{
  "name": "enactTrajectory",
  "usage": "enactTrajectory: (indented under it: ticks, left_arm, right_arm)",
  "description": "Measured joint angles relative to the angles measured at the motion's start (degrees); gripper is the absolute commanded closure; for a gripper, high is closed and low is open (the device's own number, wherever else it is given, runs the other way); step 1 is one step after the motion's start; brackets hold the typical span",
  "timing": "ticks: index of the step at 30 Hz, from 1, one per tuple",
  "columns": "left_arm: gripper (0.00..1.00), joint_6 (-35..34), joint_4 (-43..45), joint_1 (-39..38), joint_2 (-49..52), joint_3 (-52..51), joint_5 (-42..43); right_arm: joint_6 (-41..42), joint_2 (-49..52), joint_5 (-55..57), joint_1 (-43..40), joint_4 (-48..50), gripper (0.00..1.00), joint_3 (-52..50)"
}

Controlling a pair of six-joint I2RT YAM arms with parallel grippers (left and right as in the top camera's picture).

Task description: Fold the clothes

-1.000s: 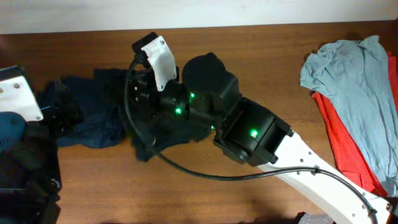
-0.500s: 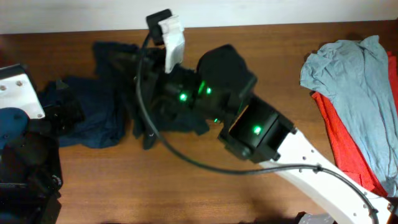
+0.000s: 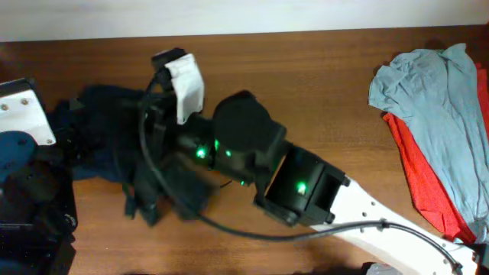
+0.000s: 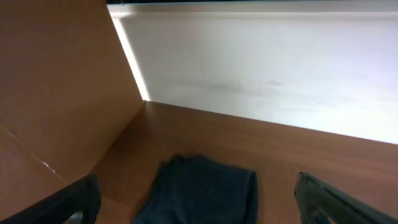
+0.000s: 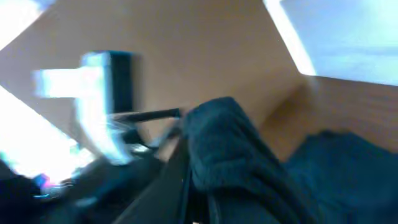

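Your right gripper (image 5: 189,186) is pinched shut on the dark clothes (image 5: 230,143), toward 9 o'clock on the table (image 3: 321,69). Your left gripper (image 4: 199,202) sits at the 9 o'clock edge, jaws spread wide.

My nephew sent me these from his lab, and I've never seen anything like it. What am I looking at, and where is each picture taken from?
These are two robot arms at a wooden table. One picture looks down from a fixed camera above. The other two come from small cameras on each arm's wrist. The big white and black right arm reaches across to a dark garment heaped at the left. The right fingers are shut on a bunch of it, though that view is blurred. The left arm sits at the left edge. The left fingers stand wide open and hold nothing, with dark cloth lying ahead of them. On the right, a light grey shirt lies over a red shirt.
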Motion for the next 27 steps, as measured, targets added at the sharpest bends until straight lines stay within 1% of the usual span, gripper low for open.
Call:
enactTrajectory:
  ticks: [1,4,7,9,13,16,18,22,25,27]
  left_arm:
    - [0.01,0.0,0.0,0.0,0.0,0.0,0.0]
    - [0.01,0.0,0.0,0.0,0.1,0.0,0.0]
    - [0.01,0.0,0.0,0.0,0.1,0.0,0.0]
    - [0.01,0.0,0.0,0.0,0.2,0.0,0.1]
    - [0.01,0.0,0.0,0.0,0.6,0.0,1.1]
    - [0.01,0.0,0.0,0.0,1.4,0.0,2.1]
    - [0.01,0.0,-0.1,0.0,2.1,0.0,2.5]
    - [0.01,0.0,-1.4,0.0,3.9,0.0,3.1]
    - [0.01,0.0,-2.6,0.0,5.0,0.0,4.4]
    - [0.01,0.0,-3.3,0.0,6.1,0.0,6.3]
  right_arm:
    - [-0.1,0.0,0.7,-1.0,-2.6,0.96,0.1]
    - [-0.2,-0.2,4.2,-5.9,-14.8,0.96,0.2]
    - [-0.2,-0.2,10.7,-13.4,-30.6,0.96,0.0]
    - [-0.2,-0.2,14.3,-17.7,-38.6,0.96,0.0]
    - [-0.2,-0.2,19.6,-26.3,-49.5,0.95,-0.5]
    - [-0.4,-0.2,21.3,-31.6,-54.8,0.83,-2.0]
    - [-0.5,-0.2,22.1,-34.6,-57.3,0.79,-3.6]
    - [-0.2,-0.2,22.9,-38.4,-61.3,0.46,-7.2]
    - [-0.6,-0.2,23.3,-39.8,-63.5,0.39,-8.8]
    - [-0.8,-0.2,23.4,-40.4,-64.2,0.36,-9.2]
